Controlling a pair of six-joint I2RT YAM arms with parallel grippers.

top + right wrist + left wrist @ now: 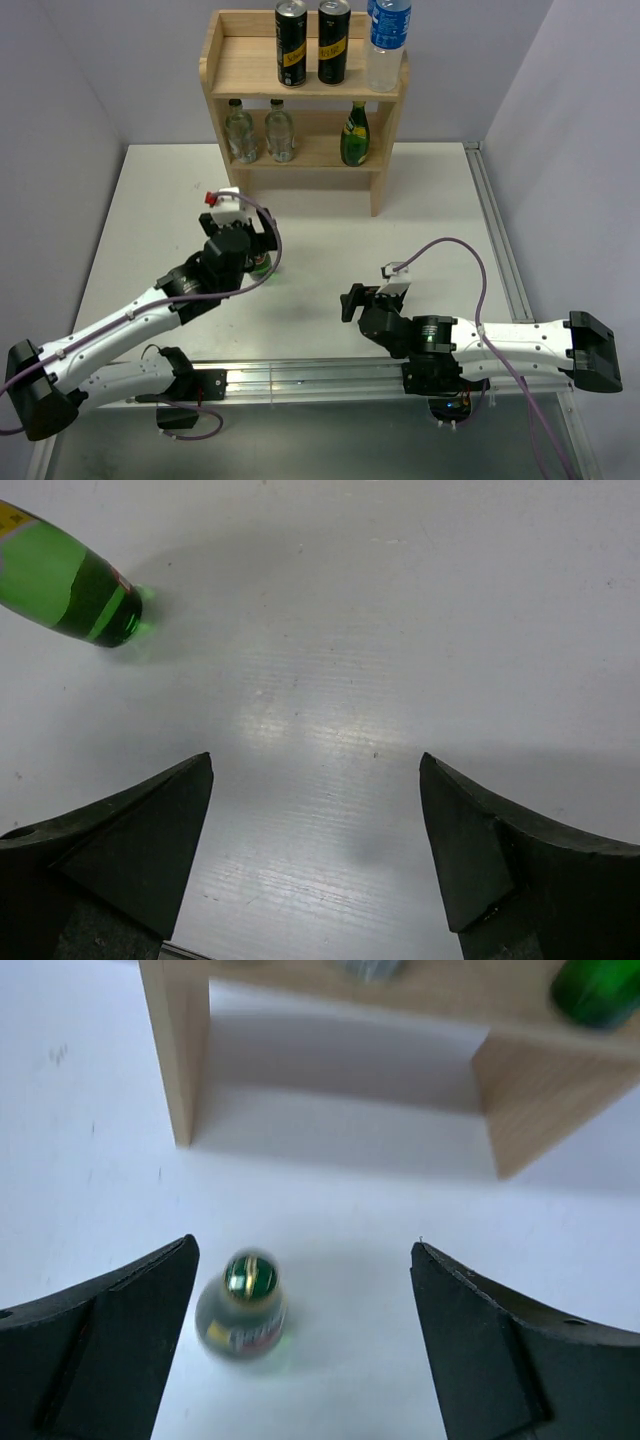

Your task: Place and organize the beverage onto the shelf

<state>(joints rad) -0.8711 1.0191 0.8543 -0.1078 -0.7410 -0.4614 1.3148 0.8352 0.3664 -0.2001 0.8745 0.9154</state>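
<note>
Your left gripper (pixel 302 1250) hangs over the left half of the table (pixel 400 200), about midway between its near and far edges. Its jaws are spread wide and grasp nothing. A small green bottle (pixel 243 1305) stands upright on the table below them. The shelf (pixel 225 70) stands at the middle of the table's far edge. Its upper board carries two black cans (pixel 291 42) and a water bottle (pixel 386 45) at the right end. Its lower board carries two clear bottles (pixel 240 130) and a second green bottle (pixel 354 135). Your right gripper (pixel 315 765) is released and empty, over bare table right of centre, toward the near edge.
</note>
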